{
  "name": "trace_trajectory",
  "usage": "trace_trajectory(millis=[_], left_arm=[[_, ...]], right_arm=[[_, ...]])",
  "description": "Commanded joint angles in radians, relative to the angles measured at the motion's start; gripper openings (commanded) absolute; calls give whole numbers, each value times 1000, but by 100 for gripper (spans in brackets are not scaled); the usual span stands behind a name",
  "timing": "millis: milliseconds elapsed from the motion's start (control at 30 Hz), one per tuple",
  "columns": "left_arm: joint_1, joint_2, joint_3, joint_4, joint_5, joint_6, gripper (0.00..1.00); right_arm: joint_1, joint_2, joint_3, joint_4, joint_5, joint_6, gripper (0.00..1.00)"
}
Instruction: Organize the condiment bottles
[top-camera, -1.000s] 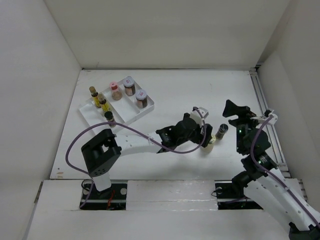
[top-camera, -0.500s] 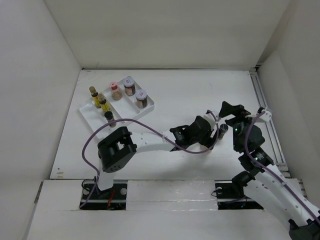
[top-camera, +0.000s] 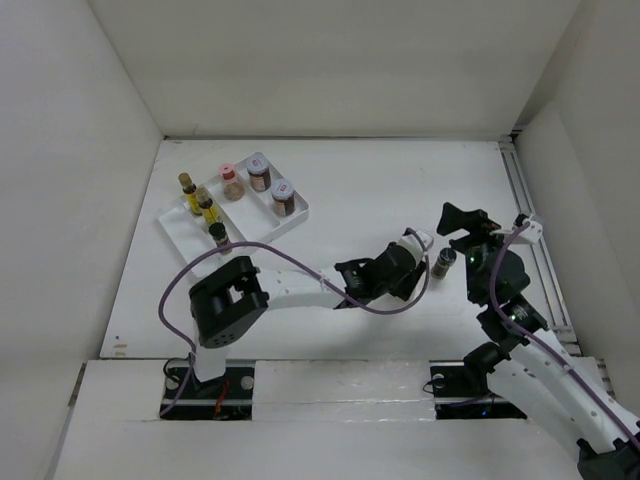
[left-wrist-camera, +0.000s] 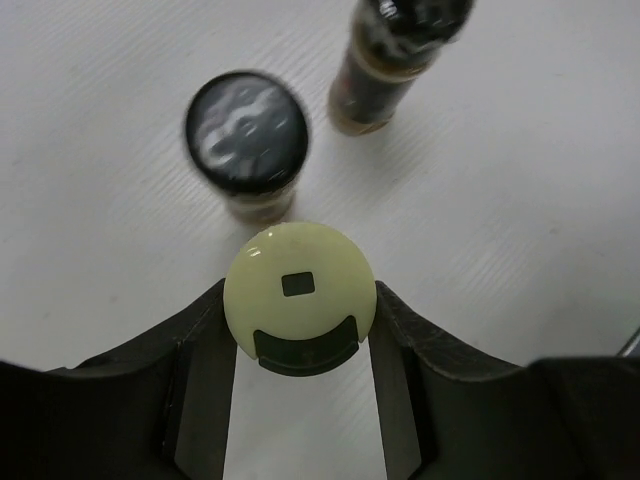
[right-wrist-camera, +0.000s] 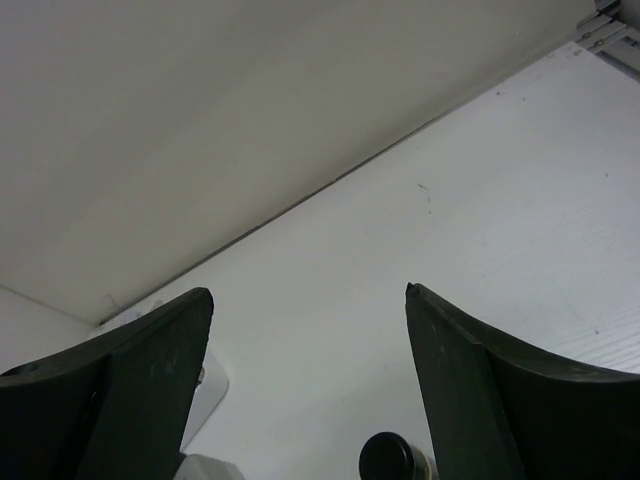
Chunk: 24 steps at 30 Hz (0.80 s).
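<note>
Cream-capped bottle (left-wrist-camera: 300, 265) is pinched by the left gripper (left-wrist-camera: 300, 305) toward the right edge of the table (top-camera: 370, 180) (two dark-capped jars (left-wrist-camera: 247, 135) just beyond); right gripper (right-wrist-camera: 308, 340) is held spread; white walls (top-camera: 330, 70) enclose three sides.

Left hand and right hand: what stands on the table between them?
A small dark jar, seen in the top view, stands between the left hand, closed around a cream-capped bottle, and the open right hand.
</note>
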Motion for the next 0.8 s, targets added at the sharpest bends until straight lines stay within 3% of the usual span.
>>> trace_trajectory(millis=[0,100,233,267,433,500,600,767], left_arm=[[0,-204,-85,-27,-199,-30,30],[42,-297,-153,-56,-368,-62,29],[188,-416,-191,-91,-508,-158,29],[267,-463,-217,-91,-534,-187,29],[525,-623,-337,50,-508,-220,30],[672,-611,-346,50,-483,-263,30],[786,-536,-346,111,-467,-263,32],[876,-347,-236,98,-402,-272,32]], right_arm=[[2,10,22,18,-37,2,84],[2,28,22,18,-61,11,82],[2,47,31,29,-83,11,82],[2,56,31,29,-95,11,82],[2,78,31,50,-130,11,82],[2,88,31,63,-141,11,82],[2,110,31,75,-175,11,81],[2,140,31,86,-196,11,81]])
